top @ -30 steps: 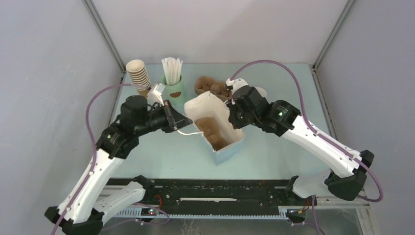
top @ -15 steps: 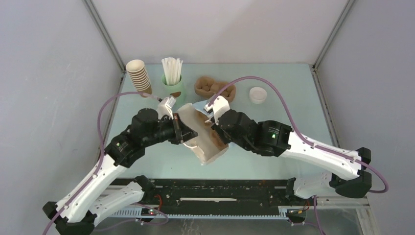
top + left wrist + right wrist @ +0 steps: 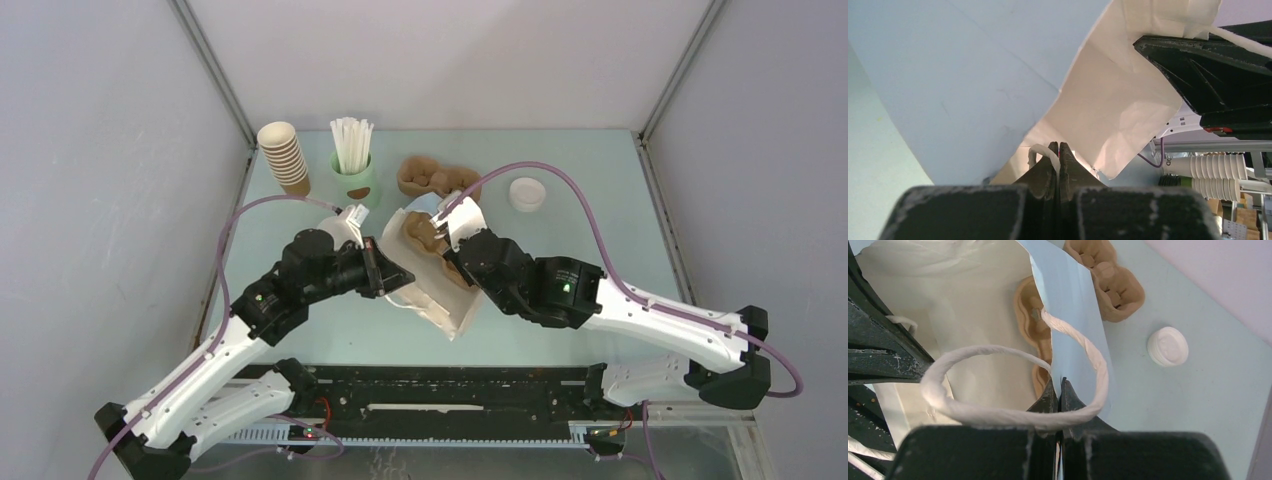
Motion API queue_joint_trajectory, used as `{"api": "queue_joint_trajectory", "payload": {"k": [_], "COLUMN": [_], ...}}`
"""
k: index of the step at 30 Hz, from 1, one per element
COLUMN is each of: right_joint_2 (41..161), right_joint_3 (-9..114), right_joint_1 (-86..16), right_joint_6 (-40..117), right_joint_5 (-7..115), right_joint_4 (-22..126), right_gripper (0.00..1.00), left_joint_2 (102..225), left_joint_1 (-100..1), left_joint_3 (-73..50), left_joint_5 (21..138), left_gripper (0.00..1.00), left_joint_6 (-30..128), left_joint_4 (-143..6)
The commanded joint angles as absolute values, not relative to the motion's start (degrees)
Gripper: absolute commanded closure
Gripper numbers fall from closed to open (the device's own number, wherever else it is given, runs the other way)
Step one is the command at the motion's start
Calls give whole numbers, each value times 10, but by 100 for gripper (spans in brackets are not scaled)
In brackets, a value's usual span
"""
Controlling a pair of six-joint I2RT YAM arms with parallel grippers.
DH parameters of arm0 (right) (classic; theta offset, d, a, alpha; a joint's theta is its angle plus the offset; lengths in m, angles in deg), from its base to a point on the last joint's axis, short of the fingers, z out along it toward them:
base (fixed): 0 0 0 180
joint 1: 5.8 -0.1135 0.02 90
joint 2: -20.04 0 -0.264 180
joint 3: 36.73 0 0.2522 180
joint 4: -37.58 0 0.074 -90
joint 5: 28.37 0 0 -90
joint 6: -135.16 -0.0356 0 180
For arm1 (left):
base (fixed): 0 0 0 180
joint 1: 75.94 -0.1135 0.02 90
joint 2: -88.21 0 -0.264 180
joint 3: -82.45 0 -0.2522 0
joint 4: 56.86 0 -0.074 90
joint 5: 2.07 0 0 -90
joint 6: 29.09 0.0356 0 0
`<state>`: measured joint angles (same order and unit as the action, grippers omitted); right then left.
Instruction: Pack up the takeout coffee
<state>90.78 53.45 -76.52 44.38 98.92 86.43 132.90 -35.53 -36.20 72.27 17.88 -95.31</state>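
Note:
A paper bag (image 3: 452,312), pale blue outside and white inside, hangs tilted between both grippers at the table's middle. A brown pulp carrier (image 3: 424,236) lies inside it. My left gripper (image 3: 1059,146) is shut on the bag's white cord handle (image 3: 1040,152) at the left rim. My right gripper (image 3: 1060,382) is shut on the bag's blue paper rim (image 3: 1075,305), with the other handle loop (image 3: 998,412) draped across its fingers. Of the takeout coffee, only a round white lid (image 3: 527,193) shows at the back right, apart from both grippers; no cup body shows under it.
A second pulp carrier (image 3: 437,176) sits behind the bag. A stack of lidless brown cups (image 3: 284,156) and a mint-green cup of white straws (image 3: 352,170) stand at the back left. Grey walls close in left, right and behind.
Both grippers have changed the bag's tilt at the table's middle. The right arm has moved off the white lid, which now shows.

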Motion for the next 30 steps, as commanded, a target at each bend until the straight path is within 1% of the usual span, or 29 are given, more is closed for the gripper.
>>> {"api": "queue_joint_trajectory", "payload": {"k": [1, 6, 9, 11, 13, 15, 17, 19, 22, 25, 27, 30], "right_joint_2": [892, 893, 893, 898, 913, 936, 959, 978, 982, 975, 971, 986], "right_joint_3": [539, 539, 558, 605, 693, 800, 890, 935, 914, 824, 748, 632], "right_joint_1": [-792, -804, -806, -807, -808, -791, -745, -704, -653, -597, -580, -572], "right_joint_6": [441, 412, 409, 410, 402, 366, 315, 276, 236, 224, 226, 239], "right_joint_5": [1068, 1099, 1116, 1115, 1099, 1053, 947, 830, 707, 627, 622, 636], "right_joint_4": [831, 857, 871, 915, 1001, 1106, 1191, 1247, 1260, 1234, 1189, 1106], "right_gripper": [100, 100, 100, 100, 100, 100, 100, 100, 100, 100, 100, 100], "left_joint_2": [1333, 1334, 1351, 1377, 1398, 1405, 1408, 1412, 1412, 1398, 1384, 1377], "left_joint_1": [-352, -353, -353, -354, -353, -353, -352, -353, -362, -392, -433, -486], "left_joint_3": [-356, -342, -311, -256, -192, -141, -100, -70, -80, -149, -233, -366], "left_joint_5": [719, 734, 739, 733, 694, 677, 681, 683, 675, 675, 661, 657], "left_gripper": [100, 100, 100, 100, 100, 100, 100, 100, 100, 100, 100, 100], "left_joint_6": [181, 188, 189, 181, 163, 123, 86, 50, -12, -57, -79, -62], "left_joint_4": [-937, -944, -950, -972, -973, -961, -958, -960, -955, -958, -945, -884]}}
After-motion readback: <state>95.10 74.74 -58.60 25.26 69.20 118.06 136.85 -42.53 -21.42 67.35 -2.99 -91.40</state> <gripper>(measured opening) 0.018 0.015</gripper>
